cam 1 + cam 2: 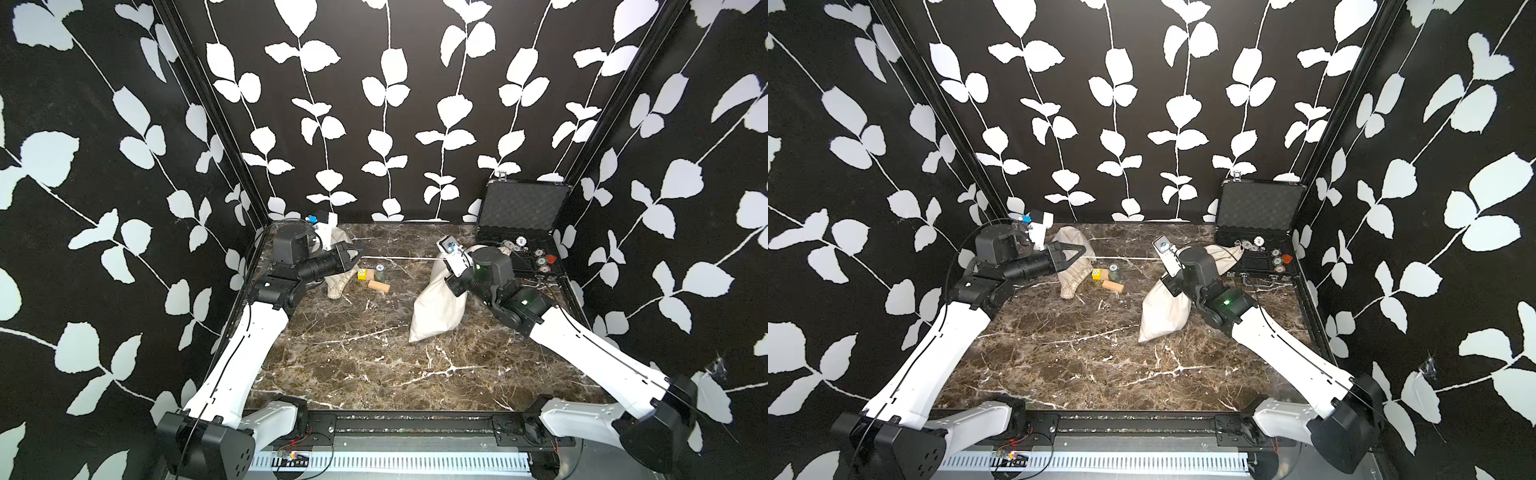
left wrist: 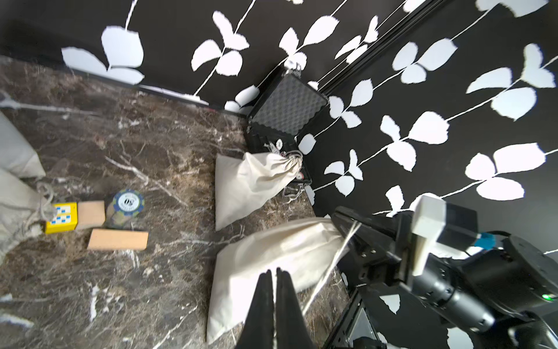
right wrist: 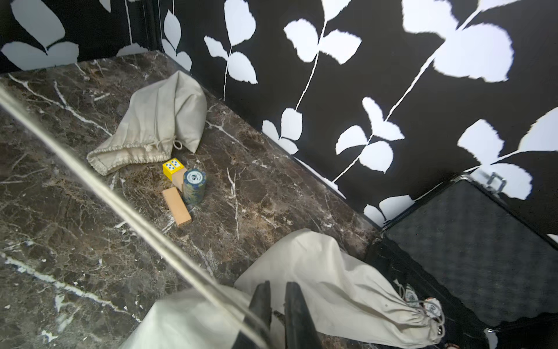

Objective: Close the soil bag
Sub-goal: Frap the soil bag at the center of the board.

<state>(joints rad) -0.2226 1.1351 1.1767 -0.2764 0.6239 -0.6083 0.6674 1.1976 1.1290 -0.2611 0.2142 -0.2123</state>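
As drawstring (image 1: 399,258) runs taut, soil bag (image 1: 436,307) gripped

Only clear print: "50" on the top face of the chip stack (image 3: 194,178) on the table, legible in both wrist views. The yellow die (image 3: 172,166) beside it carries blue pips, no digits. Print on the chips in the case (image 1: 540,261) and on the chip by the bag mouth (image 3: 432,307) is too small or blurred to read.

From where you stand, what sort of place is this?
Probably a robot test booth: left arm and right arm mounted on a front rail, a marble-look tabletop, leaf-patterned walls closing three sides.
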